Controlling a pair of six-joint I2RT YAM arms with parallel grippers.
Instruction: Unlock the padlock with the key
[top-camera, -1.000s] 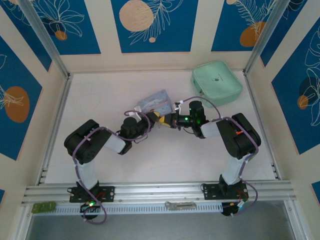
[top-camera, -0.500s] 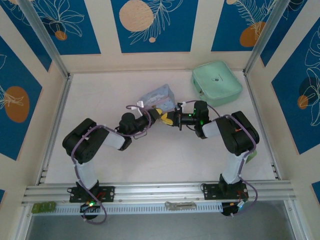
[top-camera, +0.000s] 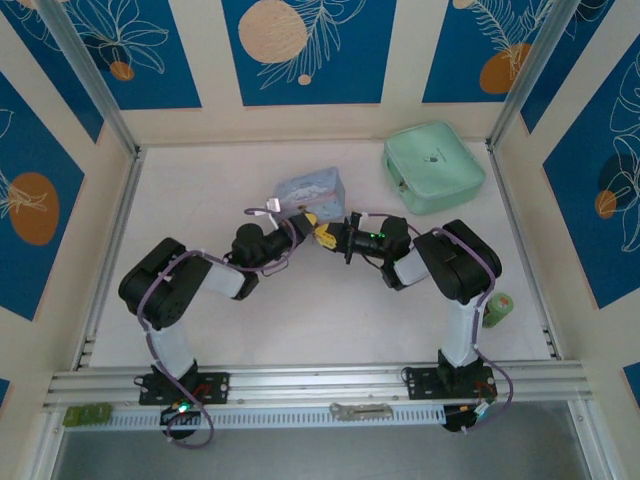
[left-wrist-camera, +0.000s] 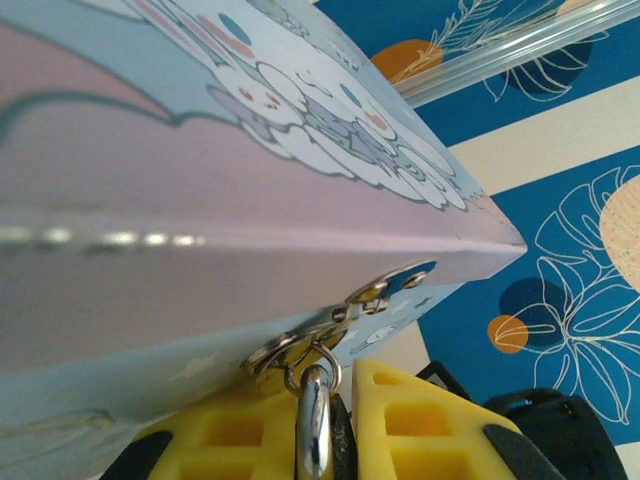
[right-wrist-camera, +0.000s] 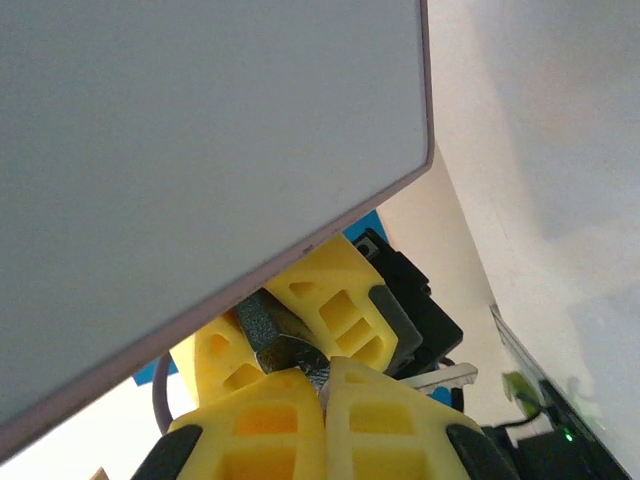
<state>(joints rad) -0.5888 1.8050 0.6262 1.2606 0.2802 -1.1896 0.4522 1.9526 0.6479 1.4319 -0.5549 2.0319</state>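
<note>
- Blue panels printed with leaves and orange discs wall in a pale table (top-camera: 200, 200). A mint-green pouch (top-camera: 433, 165) lies at the upper right of the top view.
- Over the last second the tin box (top-camera: 308, 187) has slid toward the top of the frame and now sits less tilted. Both tools have gone with it, so their meeting point is a little further up.
- The right arm's forearm has swung leftward. A small green roll (top-camera: 497, 308) at the right edge of the table, hidden under that arm before, is now in sight.
- The left tool (left-wrist-camera: 330, 450) is clamped on the padlock (left-wrist-camera: 312, 410) at the bottom centre of the left wrist view. The lock's shackle hangs through the latch (left-wrist-camera: 335, 325) on the box's lower edge.
- The right tool (right-wrist-camera: 322, 400) has its pads pressed together on the key (right-wrist-camera: 300, 353). The key is a silvery sliver poking from the tips at the lower centre of the right wrist view. It touches the dark lock body, just beside the left tool's yellow fingers (right-wrist-camera: 335, 295).
- The shift looks like lining-up: the lock is being carried and angled to meet the key.
- I cannot tell whether the key is seated in the keyhole.
- The shackle is still closed through the latch, so the lock is not yet open. Pushing the key home and turning it remain.
</note>
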